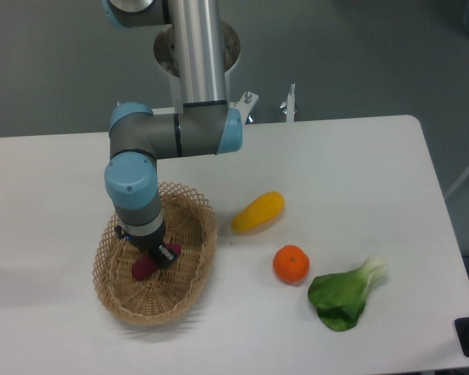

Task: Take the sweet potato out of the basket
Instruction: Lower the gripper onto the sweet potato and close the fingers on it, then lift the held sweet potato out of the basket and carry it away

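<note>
The sweet potato, a small magenta-purple tuber, lies inside the light tan wicker basket at the left of the table. My gripper points down into the basket, right over the tuber's middle. Purple shows on both sides of the dark fingers, the larger end at lower left and a small tip at upper right. The fingers straddle the tuber, and it still rests on the basket floor. The grey and blue wrist hides the basket's back part.
A yellow oblong vegetable lies just right of the basket. An orange sits nearer the front, with a green leafy bok choy to its right. The arm's column rises behind the basket.
</note>
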`<state>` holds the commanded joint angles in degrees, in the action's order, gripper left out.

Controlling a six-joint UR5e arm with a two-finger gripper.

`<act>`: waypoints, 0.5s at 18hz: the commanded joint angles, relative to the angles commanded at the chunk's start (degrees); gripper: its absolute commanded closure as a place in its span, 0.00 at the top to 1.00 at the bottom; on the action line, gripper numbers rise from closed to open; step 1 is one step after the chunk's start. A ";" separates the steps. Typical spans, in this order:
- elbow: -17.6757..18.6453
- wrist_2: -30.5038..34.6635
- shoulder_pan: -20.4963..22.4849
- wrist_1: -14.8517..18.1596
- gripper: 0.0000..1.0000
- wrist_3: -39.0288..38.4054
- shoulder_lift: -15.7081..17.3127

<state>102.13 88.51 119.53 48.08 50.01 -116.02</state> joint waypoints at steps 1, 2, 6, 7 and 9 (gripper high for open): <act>-0.09 0.00 0.09 0.00 0.25 0.09 0.17; -0.09 0.00 0.09 0.00 0.25 0.09 0.35; -1.58 -0.09 0.61 0.09 0.25 0.26 1.75; -2.19 0.00 1.05 0.26 0.25 0.26 2.11; -3.60 -0.26 2.37 1.14 0.25 0.53 3.42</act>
<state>98.53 88.24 121.90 49.22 50.54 -112.59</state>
